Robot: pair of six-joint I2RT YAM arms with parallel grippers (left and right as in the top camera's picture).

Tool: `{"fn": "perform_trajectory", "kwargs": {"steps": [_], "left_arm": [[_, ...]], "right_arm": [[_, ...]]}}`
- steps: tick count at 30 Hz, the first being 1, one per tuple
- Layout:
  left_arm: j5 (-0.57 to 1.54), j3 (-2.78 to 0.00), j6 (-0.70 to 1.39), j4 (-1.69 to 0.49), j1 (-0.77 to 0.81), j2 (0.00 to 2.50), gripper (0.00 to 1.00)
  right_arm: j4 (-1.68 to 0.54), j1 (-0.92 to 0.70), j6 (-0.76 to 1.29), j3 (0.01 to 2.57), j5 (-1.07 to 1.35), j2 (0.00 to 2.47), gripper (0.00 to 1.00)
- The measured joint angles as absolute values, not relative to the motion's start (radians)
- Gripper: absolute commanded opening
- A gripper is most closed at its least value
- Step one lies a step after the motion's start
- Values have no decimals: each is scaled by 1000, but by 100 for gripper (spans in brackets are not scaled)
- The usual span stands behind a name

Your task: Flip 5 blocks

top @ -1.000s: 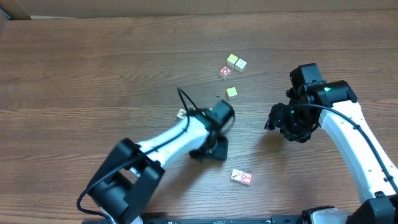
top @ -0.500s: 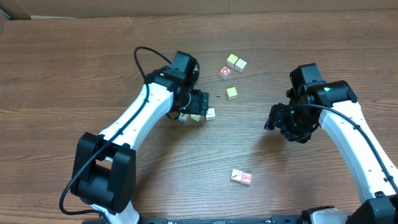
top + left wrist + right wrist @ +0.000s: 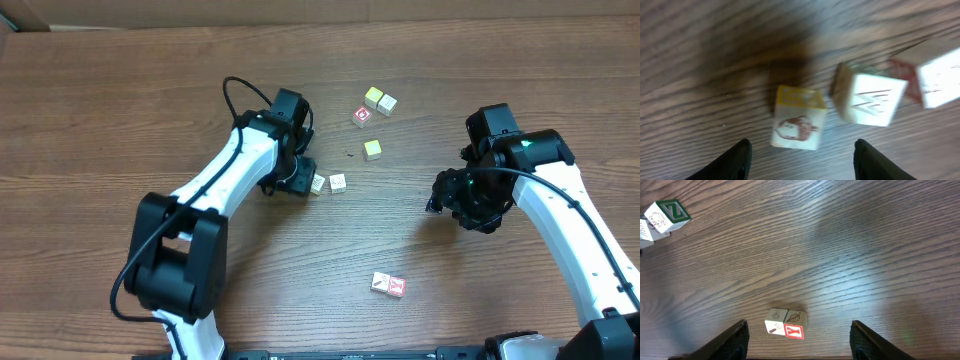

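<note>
Overhead view: left pincer (image 3: 296, 184) apart, empty, beside two blocks (image 3: 338, 182); right pincer (image 3: 447, 203) apart, empty.

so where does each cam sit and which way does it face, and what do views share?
Overhead: fixed above the table, facing down; both arms show, with left end effector and right end effector.
Left wrist: on the left arm, facing down at three blocks close up; its own fingertips at the bottom edge.
Right wrist: on the right arm, angled down at a pair of blocks; its fingertips along the bottom edge.
Shared: that pair also shows overhead.
</note>
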State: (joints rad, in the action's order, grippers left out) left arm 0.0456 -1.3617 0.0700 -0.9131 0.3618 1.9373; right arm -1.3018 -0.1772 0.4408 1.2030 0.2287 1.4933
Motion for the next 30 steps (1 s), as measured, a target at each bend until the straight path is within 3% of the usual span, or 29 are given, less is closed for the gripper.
{"fn": "perform_trajectory", "kwargs": {"steps": [14, 17, 20, 24, 30], "left_arm": [[22, -1362, 10, -886, 334, 1953, 49], [38, -1362, -2, -883, 334, 1972, 41], [52, -1362, -11, -883, 334, 2005, 24], [61, -1364, -8, -885, 334, 2019, 10], [63, -1425, 20, -976, 334, 2019, 4]], "right_arm": [[-1301, -177, 441, 1203, 229, 1493, 65], [-1302, -177, 441, 1203, 229, 1493, 65], [-1302, -177, 441, 1203, 229, 1493, 65], [-1302, -177, 441, 1203, 233, 1493, 65], [-1302, -177, 440, 1203, 233, 1493, 65]]}}
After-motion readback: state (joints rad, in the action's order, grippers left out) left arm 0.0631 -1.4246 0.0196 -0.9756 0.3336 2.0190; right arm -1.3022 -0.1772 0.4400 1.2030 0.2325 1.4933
